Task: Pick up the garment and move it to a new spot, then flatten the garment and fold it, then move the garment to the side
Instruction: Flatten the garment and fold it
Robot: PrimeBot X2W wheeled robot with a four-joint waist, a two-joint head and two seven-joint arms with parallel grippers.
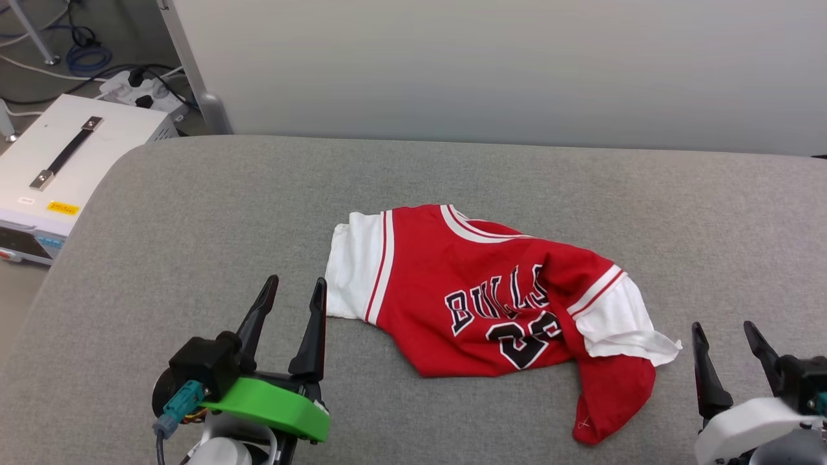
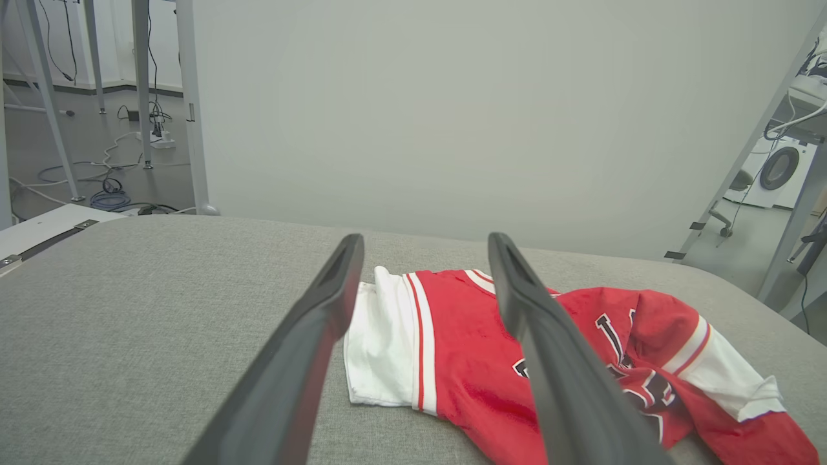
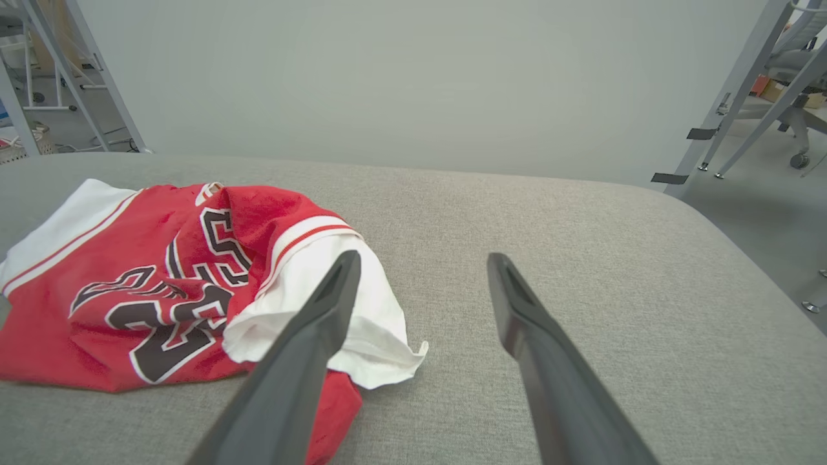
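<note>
The garment point(image 1: 491, 290) lies crumpled on the worktop point(image 1: 194, 213), just right of the left hand point(image 1: 296, 279) and left of the right hand point(image 1: 723, 325) (the 2 stand wide, empty). It looks soft, light and limp; probably best pinched at its near edges.

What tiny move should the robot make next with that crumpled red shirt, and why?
Probably ease the left gripper forward onto the white sleeve of the garment and close. Both it and the right gripper stand open and empty, and the garment lies rumpled, untouched, on the grey surface.
</note>
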